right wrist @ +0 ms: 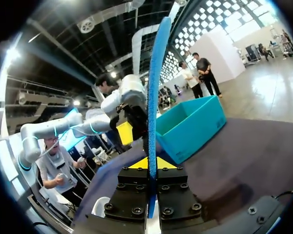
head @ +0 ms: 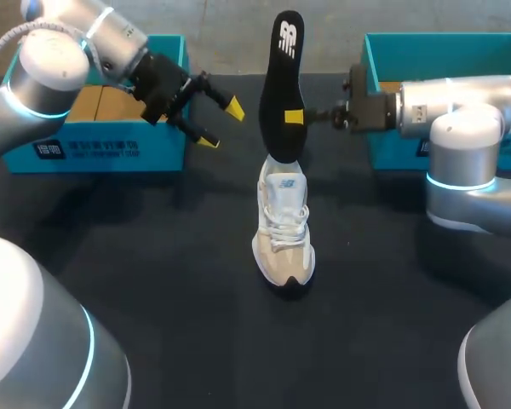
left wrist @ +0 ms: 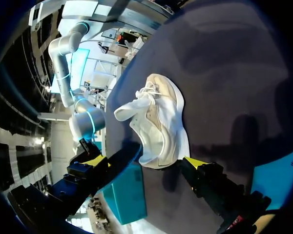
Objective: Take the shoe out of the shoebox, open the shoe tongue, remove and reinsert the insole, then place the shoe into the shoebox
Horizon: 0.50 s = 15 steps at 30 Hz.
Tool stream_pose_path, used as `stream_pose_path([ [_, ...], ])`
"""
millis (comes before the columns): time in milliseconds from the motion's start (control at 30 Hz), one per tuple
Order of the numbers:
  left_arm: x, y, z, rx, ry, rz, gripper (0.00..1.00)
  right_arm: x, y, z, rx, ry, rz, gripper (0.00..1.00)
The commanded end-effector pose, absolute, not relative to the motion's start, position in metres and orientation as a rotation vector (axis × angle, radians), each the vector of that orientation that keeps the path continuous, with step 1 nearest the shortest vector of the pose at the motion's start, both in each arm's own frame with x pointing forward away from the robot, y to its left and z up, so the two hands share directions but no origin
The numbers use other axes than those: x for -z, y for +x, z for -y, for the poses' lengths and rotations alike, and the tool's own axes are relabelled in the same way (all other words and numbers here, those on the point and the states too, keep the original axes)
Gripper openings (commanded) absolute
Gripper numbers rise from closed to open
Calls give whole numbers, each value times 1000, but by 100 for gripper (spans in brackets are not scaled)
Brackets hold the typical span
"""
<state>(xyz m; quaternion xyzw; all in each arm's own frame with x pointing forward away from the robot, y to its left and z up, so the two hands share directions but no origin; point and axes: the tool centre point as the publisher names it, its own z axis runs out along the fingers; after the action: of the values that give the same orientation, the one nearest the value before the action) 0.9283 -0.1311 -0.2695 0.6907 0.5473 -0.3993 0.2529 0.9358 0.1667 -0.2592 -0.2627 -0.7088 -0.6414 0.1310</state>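
— Near the middle of the table, is the shoe already taken out of its box?

— Yes. It is set on the dark table top with its toe pointed to the near edge. It is kept well apart from the left shoebox at the far left corner and the right shoebox at the far right corner. That first step is done.

— Is the tongue opened?

— It is judged so. A white flap, likely the tongue, is seen pulled out at the mouth of the shoe.

— What is the insole held by?

— It is stood up tall and is pinched about a third of the way up by the right gripper. Both fingers are pressed flat on it, one from each side. Its low end is right at the mouth of the shoe. Whether it is tucked inside cannot be told.

— And the left gripper?

— Its fingers are spread wide and nothing is held. It is hung over the far left part of the table, just beside the left shoebox and apart from the shoe.

— So what is left?

— Whether the insole is being lifted out or pushed back in cannot be told. It has to be slid all the way in. Then the shoe has to be put in a shoebox. About half of the job is judged done.
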Motion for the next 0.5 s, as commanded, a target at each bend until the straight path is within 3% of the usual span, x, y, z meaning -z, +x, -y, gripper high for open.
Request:
stream_pose_path([
  [33, 272, 923, 131, 1071, 1860, -1495, 100, 266, 939, -167, 1866, -743, 2050, 0],
  [500, 272, 921, 131, 1075, 1871, -1499, 100, 273, 931, -168, 1858, -708, 2027, 0],
])
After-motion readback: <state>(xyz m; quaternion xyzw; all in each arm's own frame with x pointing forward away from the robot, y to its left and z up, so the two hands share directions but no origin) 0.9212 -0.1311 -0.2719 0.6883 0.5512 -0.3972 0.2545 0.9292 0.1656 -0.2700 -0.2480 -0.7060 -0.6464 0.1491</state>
